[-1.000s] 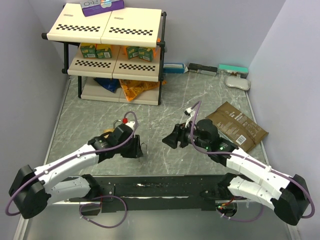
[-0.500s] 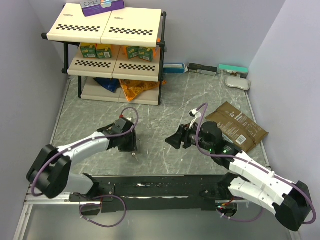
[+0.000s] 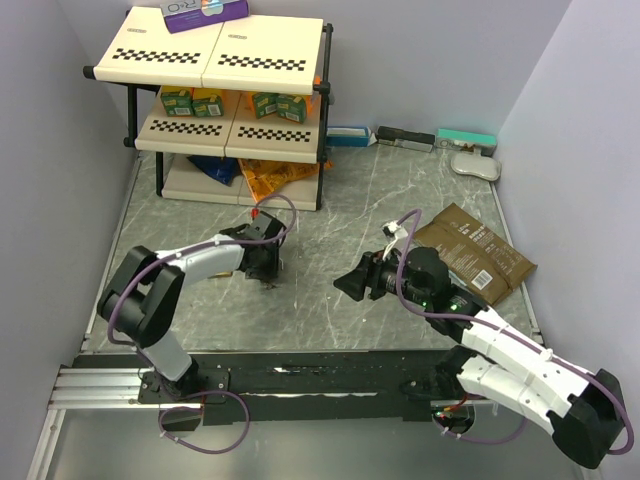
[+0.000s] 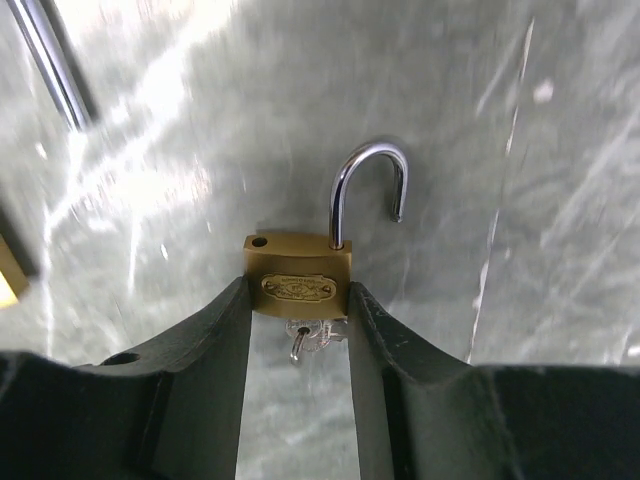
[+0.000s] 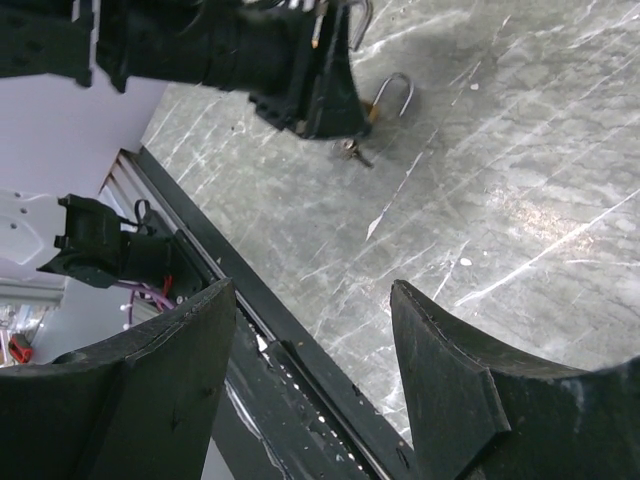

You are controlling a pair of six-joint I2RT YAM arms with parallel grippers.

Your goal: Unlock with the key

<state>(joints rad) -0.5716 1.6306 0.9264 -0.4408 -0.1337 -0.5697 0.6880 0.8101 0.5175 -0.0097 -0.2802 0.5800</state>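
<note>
In the left wrist view, my left gripper [image 4: 300, 290] is shut on a brass padlock [image 4: 297, 272], pinching its body from both sides just above the grey table. Its steel shackle [image 4: 372, 185] stands swung open. The key [image 4: 320, 334], small and silvery, sticks in the padlock's underside with a small ring [image 4: 296, 348]. In the top view the left gripper [image 3: 266, 268] sits left of centre. My right gripper [image 3: 350, 283] is open and empty, facing it across a gap. The right wrist view shows its open fingers [image 5: 190, 350] and, beyond, the shackle [image 5: 396, 94] and key [image 5: 352, 151].
A second brass object [image 4: 8, 272] shows at the left edge of the left wrist view. A shelf rack [image 3: 225, 60] stands back left. A brown pouch [image 3: 472, 255] lies to the right. Small boxes [image 3: 405, 138] line the back wall. A black rail [image 3: 300, 375] runs along the near edge.
My left gripper has moved away from the near edge toward the shelf, with the arm folding in. My right gripper has drifted slightly right and stays open.
</note>
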